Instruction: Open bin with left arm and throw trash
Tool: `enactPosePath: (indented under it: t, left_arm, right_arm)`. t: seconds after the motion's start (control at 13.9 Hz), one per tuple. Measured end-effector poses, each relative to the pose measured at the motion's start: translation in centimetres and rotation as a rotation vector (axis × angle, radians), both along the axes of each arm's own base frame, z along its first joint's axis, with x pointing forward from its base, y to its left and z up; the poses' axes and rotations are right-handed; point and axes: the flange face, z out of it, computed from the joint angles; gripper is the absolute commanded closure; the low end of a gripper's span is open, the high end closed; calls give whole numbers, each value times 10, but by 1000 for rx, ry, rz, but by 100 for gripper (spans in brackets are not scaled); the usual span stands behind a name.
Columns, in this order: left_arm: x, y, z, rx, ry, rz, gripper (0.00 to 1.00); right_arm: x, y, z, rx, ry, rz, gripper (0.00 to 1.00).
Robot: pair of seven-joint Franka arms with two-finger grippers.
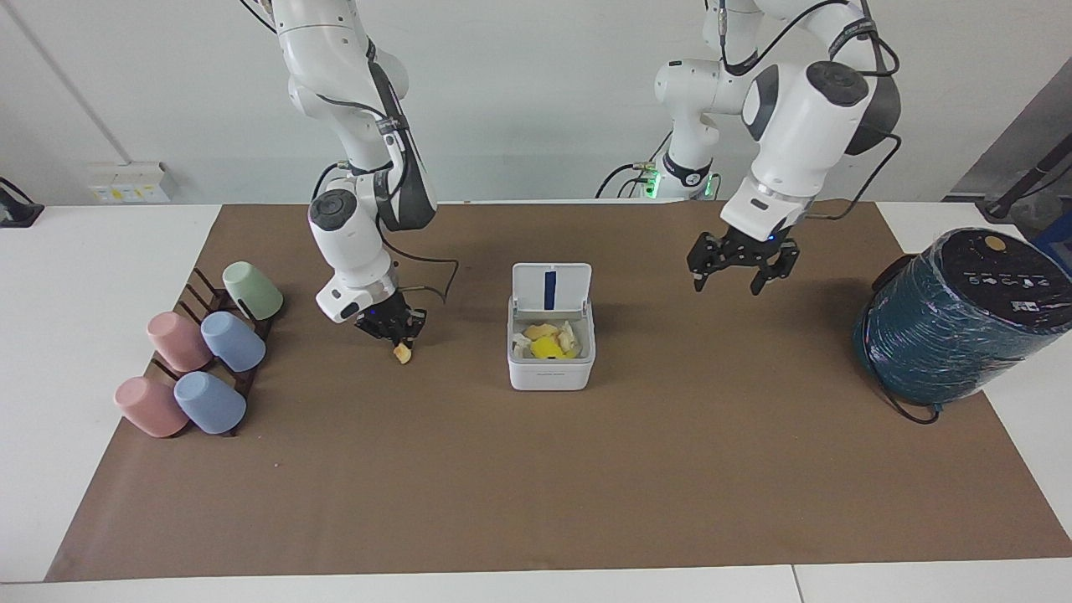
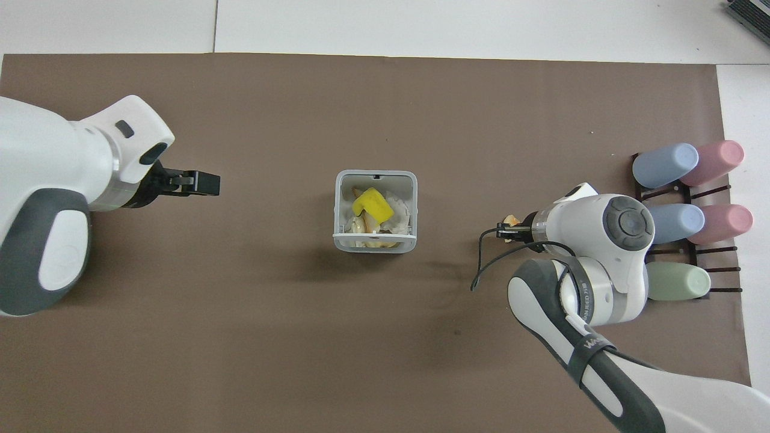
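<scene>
Facing view showed the right gripper [image 1: 400,333] down on the brown mat [image 1: 536,469], its fingertips closed on a pale tan scrap [image 1: 404,354] that lay between the cup rack [image 1: 218,335] and the bin [image 1: 551,339]. That scrap was a small, irregular lump, probably light and somewhat soft, so a pinch across its narrow middle should have sufficed, though it might have slipped or crumbled. The white, square bin stood mid-mat with its lid [image 1: 551,289] upright, blue strip showing, and yellow and tan scraps [image 1: 546,342] inside. The left gripper [image 1: 741,270] hung with its fingers spread, empty, over the mat between the bin and the teal cylinder [image 1: 955,322].
</scene>
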Motion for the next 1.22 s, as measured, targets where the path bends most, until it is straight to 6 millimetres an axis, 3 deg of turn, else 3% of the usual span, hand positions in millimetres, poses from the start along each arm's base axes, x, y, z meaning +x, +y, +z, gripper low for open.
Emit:
enactPosePath:
  t: [0.22,0.29,0.5,0.57,0.72,0.93,1.22]
  left_arm:
    - [-3,35,45,52,-27,3,0]
    - [-2,44,61,59,-30,0,0]
    - [-3,66,99,68,-23,-3,0]
    - [-4,70,105,69,-12,2,0]
    - [-6,73,104,72,22,4,0]
    - [-6,71,94,75,52,-2,0]
    - [-6,71,98,75,44,0,0]
  right_arm:
    - [10,4,19,9,23,-33,100]
    - [17,8,38,17,48,-58,100]
    - [43,22,130,57,59,-206,100]
    - [48,27,156,71,55,-267,100]
    - [55,44,189,129,54,-399,100]
    - [56,96,196,337,97,-616,100]
    - [54,163,151,433,186,-778,100]
